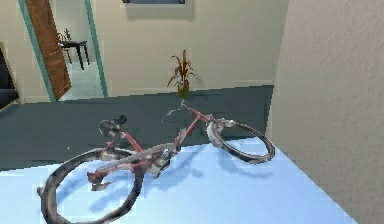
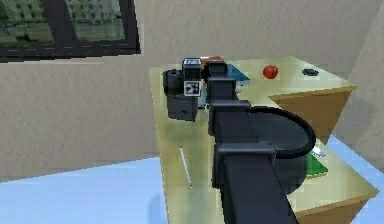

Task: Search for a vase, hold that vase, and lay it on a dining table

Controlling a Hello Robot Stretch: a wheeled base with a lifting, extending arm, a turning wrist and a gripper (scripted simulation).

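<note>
The gripper (image 2: 180, 100) hangs over the tan table (image 2: 300, 100), with dark things (image 2: 215, 72) on the tabletop behind it. I cannot tell how its jaws stand or whether it holds anything. Nor can I tell where the vase is, though a green pot (image 1: 183, 90) by the far wall looks vase-like. This is likely the grasp step, and next comes a slow, straight lift.
</note>
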